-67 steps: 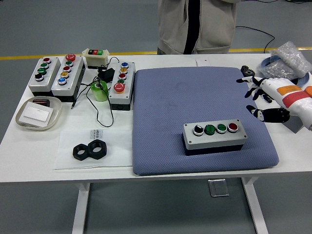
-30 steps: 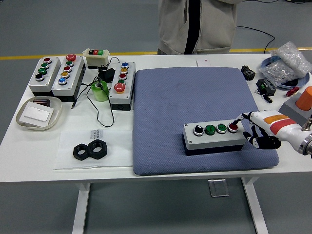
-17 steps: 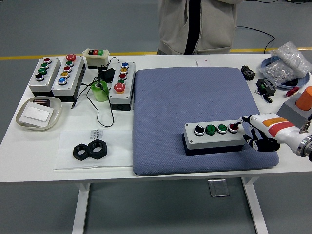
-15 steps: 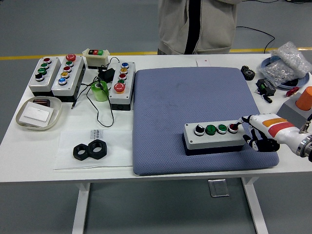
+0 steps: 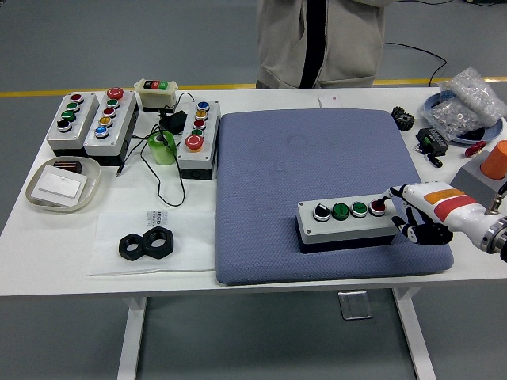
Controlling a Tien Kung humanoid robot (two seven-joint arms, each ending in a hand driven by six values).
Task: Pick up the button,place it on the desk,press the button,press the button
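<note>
1. Broadly, we see a white table (image 5: pixel 261 277) with a blue pad (image 5: pixel 317 158) covering most of its middle and right.
2. A person (image 5: pixel 321 39) in a light jacket stands at the far side; no hands of theirs are visible.
3. We note the grey button box (image 5: pixel 346 224) lying on the pad's near right part, long side across, with four buttons in a row: black-and-white, green, green, red.
4. The right hand (image 5: pixel 418 214) comes in from the right edge, just beside the box's right end. One finger is stretched out with its tip on the red button (image 5: pixel 378 207); the other fingers are curled under, holding nothing.
5. At the far left we log three more button boxes (image 5: pixel 103 119) and a small one behind them.
6. A shallow tray (image 5: pixel 36 194) sits at the left edge.
7. Two black nuts (image 5: pixel 146 244) lie on a paper sheet near the front.
</note>
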